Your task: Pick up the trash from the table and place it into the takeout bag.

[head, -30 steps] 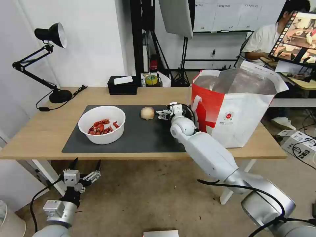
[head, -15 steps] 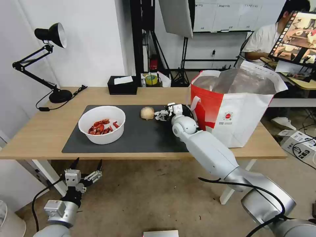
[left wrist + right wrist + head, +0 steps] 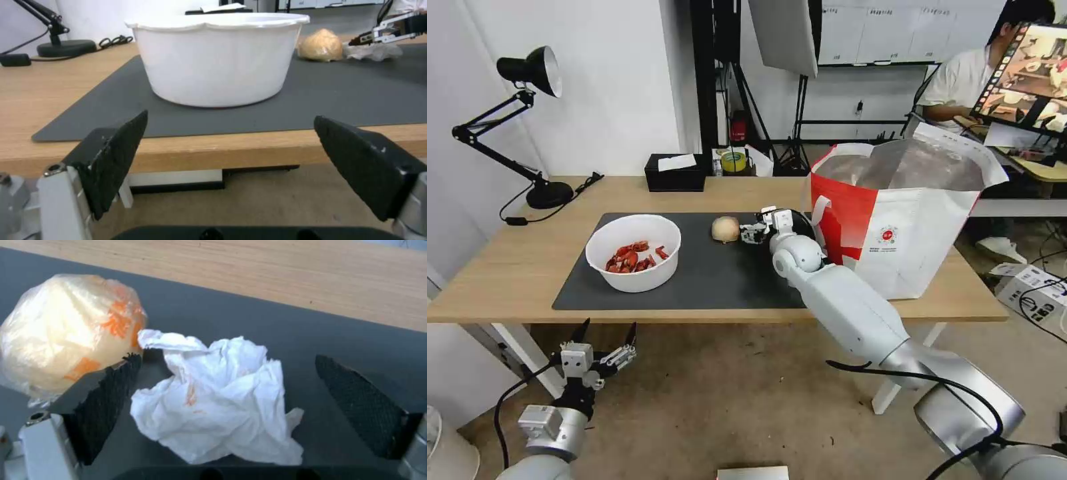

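On the table's [image 3: 507, 267] dark grey mat [image 3: 714, 273] stands a white bowl [image 3: 634, 252] of red crayfish shells. Right of it lies a beige ball [image 3: 725, 229] wrapped in plastic film. My right gripper [image 3: 752, 233] is low over the mat between the ball and the takeout bag [image 3: 907, 233]. In the right wrist view it [image 3: 227, 413] is open, its fingers either side of the crumpled white napkin [image 3: 218, 396], with the ball [image 3: 71, 336] just beside one finger. My left gripper [image 3: 604, 341] hangs open below the table's front edge, facing the bowl [image 3: 218, 60].
A black tissue box [image 3: 676, 175], a roll of tape [image 3: 733, 161] and a black desk lamp [image 3: 534, 133] stand along the table's far side. The tall bag takes up the table's right end. A white table leg [image 3: 527, 353] is near my left arm.
My right gripper has slid a little to the left along the mat, closer to the ball and over the napkin. The left arm has barely shifted.
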